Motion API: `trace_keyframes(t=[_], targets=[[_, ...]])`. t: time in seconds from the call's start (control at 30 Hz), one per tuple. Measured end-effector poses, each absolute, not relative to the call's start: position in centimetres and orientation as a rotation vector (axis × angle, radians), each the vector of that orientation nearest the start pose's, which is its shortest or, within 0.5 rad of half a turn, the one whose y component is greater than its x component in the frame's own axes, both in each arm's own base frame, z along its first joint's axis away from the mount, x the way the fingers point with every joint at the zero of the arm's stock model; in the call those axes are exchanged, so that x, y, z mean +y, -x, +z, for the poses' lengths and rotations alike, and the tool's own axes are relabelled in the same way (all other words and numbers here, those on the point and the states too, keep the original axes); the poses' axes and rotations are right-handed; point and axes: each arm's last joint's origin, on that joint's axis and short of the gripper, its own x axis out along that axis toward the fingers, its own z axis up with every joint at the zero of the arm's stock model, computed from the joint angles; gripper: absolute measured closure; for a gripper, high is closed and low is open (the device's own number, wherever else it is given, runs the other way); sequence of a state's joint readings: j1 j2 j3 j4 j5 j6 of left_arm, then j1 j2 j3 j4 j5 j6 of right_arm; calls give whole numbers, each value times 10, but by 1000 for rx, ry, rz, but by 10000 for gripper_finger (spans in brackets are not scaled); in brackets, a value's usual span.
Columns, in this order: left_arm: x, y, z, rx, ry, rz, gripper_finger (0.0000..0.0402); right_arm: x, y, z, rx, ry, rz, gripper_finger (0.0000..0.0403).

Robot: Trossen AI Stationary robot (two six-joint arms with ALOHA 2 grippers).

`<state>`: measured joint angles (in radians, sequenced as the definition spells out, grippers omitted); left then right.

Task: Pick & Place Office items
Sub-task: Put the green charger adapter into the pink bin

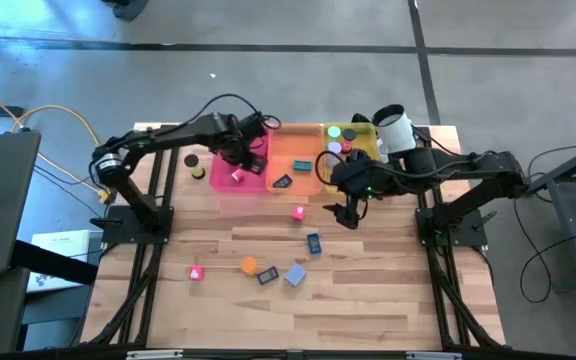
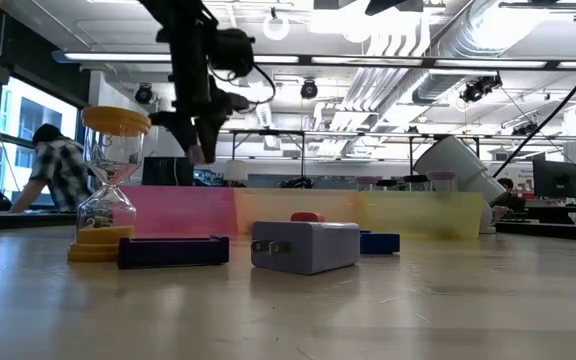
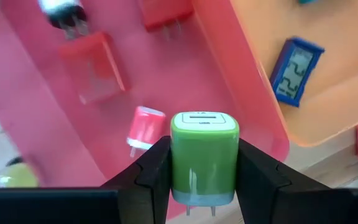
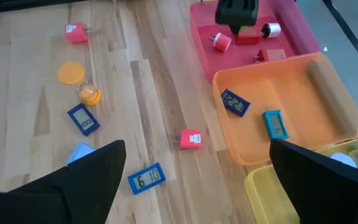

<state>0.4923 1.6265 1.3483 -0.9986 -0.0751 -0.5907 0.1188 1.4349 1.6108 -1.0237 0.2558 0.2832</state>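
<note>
My left gripper point(image 3: 204, 149) hangs over the pink tray point(image 1: 223, 185) at the table's far side, shut on a green charger block point(image 3: 204, 158). It also shows in the low view as my left gripper point(image 2: 200, 140), above the tray wall. Red blocks point(image 3: 95, 65) and a pink-red block point(image 3: 143, 129) lie in the pink tray. My right gripper point(image 1: 351, 213) hovers open near the orange tray's point(image 1: 303, 150) front edge, touching nothing. Loose items lie on the wood: a red block point(image 4: 190, 139), blue flat rectangles point(image 4: 146, 177), a lavender block point(image 2: 305, 245). My left gripper pinches the green block's two opposite sides point(image 3: 176, 158) between its two fingers. The fingers come from above, pointing steeply down. The block is lifted clear over the pink tray, its white face point(image 3: 202, 120) at one end and its two prongs point(image 3: 201, 210) at the other.
A yellow tray point(image 1: 360, 135) with round-capped sand timers and a white cup point(image 1: 393, 130) stand at the far right. A small hourglass point(image 2: 108, 190) with an orange cap sits on the near half. A pink block point(image 1: 197, 272) lies near left. A person shows in the room behind.
</note>
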Motion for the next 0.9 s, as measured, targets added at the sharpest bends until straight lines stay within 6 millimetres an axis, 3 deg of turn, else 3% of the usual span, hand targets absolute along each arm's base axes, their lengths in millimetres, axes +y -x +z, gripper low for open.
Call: trace_keyframes(t=[0.43,0.9], targets=[[165,-297,213,1264,746,856,275,25,-279,391,834,-101,-255,16],[174,-300,197,1283,770,868,275,25,-282,373,883,-119,-268,16]])
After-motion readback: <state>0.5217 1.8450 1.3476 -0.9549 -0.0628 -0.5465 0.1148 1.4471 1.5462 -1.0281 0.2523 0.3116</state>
